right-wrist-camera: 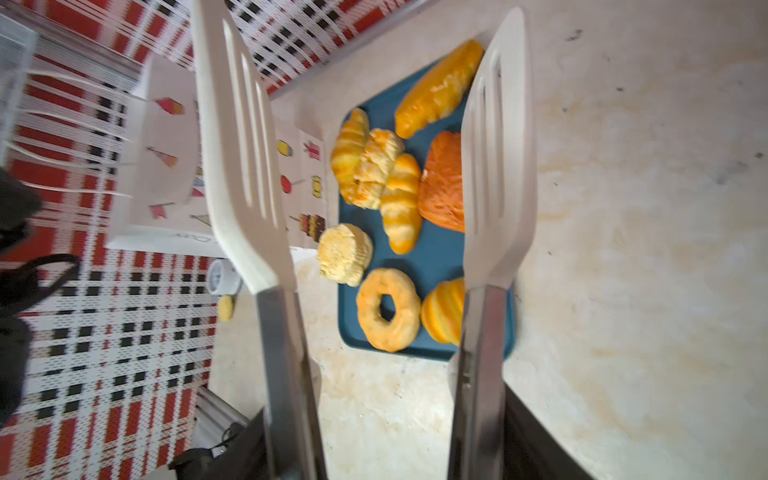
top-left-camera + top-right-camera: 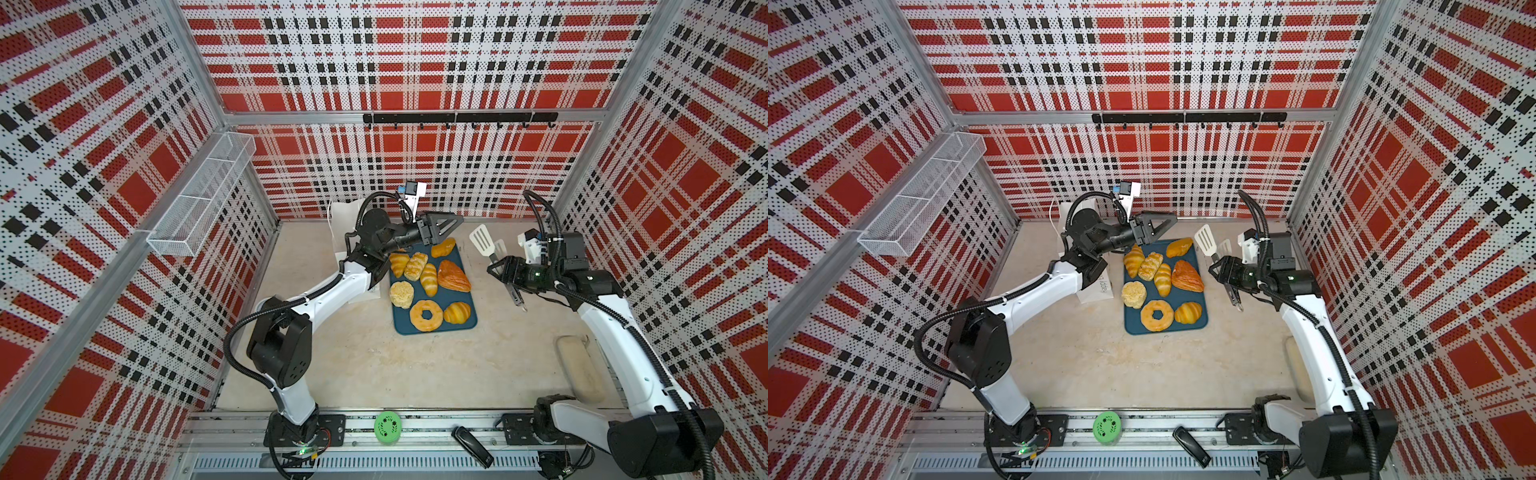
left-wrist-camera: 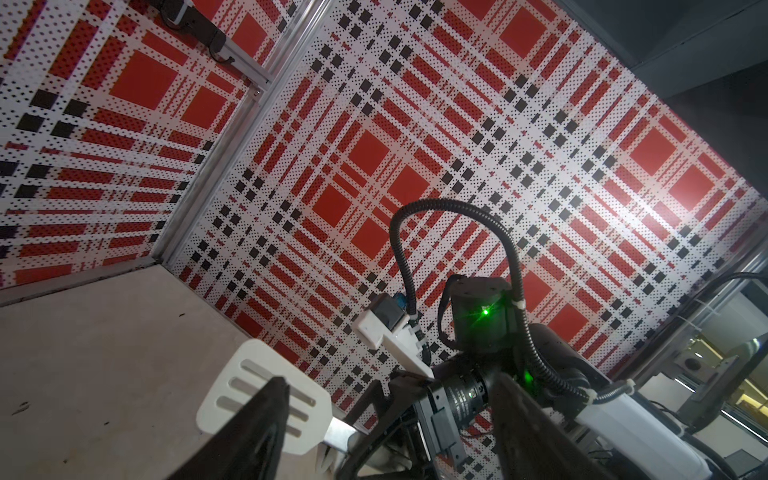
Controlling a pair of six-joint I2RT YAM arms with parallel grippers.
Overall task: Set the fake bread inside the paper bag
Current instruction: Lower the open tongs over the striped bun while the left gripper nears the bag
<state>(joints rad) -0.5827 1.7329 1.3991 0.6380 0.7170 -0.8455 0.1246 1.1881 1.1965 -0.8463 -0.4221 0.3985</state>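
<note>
Eight pieces of fake bread [image 2: 429, 279] lie on a dark-teal tray [image 2: 401, 322] on the pale surface [image 2: 353, 365], between the two pincers and outside the paper bag [image 2: 343, 218]. The long glazed bun [image 2: 442, 248] at the tray's far end is the piece closest to the left pincer [image 2: 451, 222]. That pincer hangs just beyond the bun, jaws wide with nothing between them; its wrist view shows both black fingers [image 3: 266, 415] well apart. A ring doughnut [image 2: 426, 315], a pale crumbly bun [image 2: 401, 294] and a reddish triangular pastry [image 2: 454, 276] sit farther from that pincer, toward the tray's near end. The white bag is behind the left pincer's wrist, on the side away from the right pincer [image 2: 500, 270]. It is just beside the tray and largely hidden by the arm. Thin handles and grey lettering show, but whether it stands or lies I cannot tell. The right pincer is clamped on the metal arms of white slotted tongs [image 2: 482, 241]. Their blades stand apart and empty, reaching ahead of the pincer beside the tray's far corner, clear of the bread. Back by the arms' bases, well behind both pincers, a green round tub [image 2: 386, 426] and a black oblong object [image 2: 471, 446] rest on the front rail. A white wire basket [image 2: 199, 195] hangs on the wall past the left pincer.
</note>
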